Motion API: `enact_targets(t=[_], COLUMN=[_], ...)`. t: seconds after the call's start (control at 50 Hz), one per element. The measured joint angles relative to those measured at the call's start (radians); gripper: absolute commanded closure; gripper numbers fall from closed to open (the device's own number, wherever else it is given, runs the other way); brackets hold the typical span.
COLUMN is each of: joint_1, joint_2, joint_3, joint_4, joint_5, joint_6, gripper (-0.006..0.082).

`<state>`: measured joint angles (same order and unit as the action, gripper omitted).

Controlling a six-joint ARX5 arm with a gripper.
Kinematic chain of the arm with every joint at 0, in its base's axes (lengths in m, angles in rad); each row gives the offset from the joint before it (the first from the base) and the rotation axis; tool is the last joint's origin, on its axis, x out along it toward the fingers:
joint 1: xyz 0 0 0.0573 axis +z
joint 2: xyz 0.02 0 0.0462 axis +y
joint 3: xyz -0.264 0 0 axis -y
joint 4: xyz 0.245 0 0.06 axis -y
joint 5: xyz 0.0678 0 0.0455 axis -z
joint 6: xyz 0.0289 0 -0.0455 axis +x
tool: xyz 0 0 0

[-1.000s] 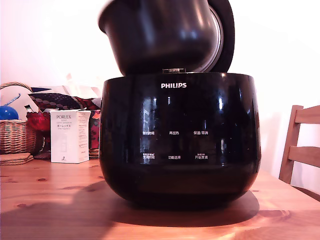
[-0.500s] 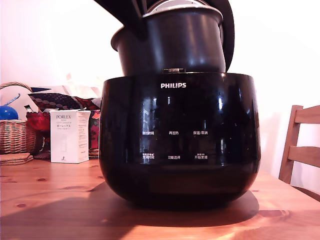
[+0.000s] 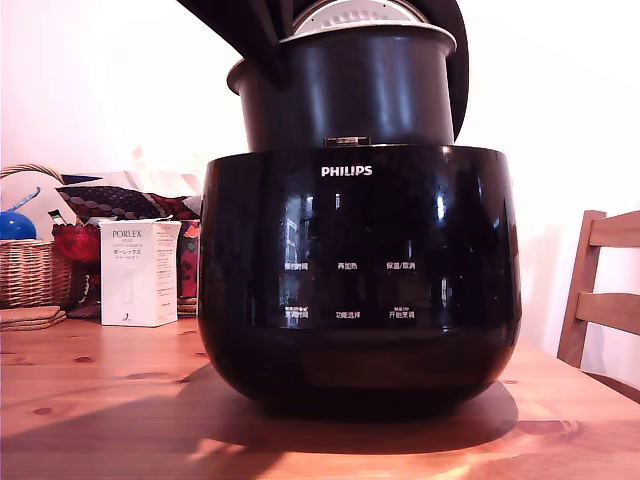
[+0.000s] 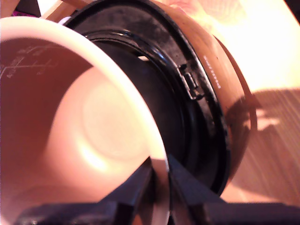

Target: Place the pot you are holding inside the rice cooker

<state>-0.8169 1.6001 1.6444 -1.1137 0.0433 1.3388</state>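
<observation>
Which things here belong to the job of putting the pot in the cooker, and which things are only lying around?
Belong to the job:
- the pot, partly lowered into the cooker
- the rice cooker, lid open
- the gripper, clamped on the pot's rim

Only lying around:
- white PORLEX box
- wicker basket
- wooden chair
- table under everything

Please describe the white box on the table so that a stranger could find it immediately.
Start at the big black rice cooker on the wooden table. On the exterior view's left stands the white box, upright, before a wicker basket. Only it is white, printed PORLEX.
</observation>
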Motion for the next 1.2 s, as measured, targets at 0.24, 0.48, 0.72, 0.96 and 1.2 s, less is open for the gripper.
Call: enact_targets(t=[0.24,0.48,0.72,0.96,1.2], joint_1=[-0.001,0.000,0.004,0.006,0.008], joint_2=[0.060,0.067,0.067,0.074,0.105], joint_3=[0.001,0.001,0.001,0.001,0.001], joint_4=[0.005,0.031,0.030,0.028,0.024], joint_5=[-0.015,-0.027,-0.026,-0.008,-0.001], joint_6=[0.051,0.093,0.097,0.098,0.101], gripper=[0.0791,0.0791,0.0791,0.0791,0.0791])
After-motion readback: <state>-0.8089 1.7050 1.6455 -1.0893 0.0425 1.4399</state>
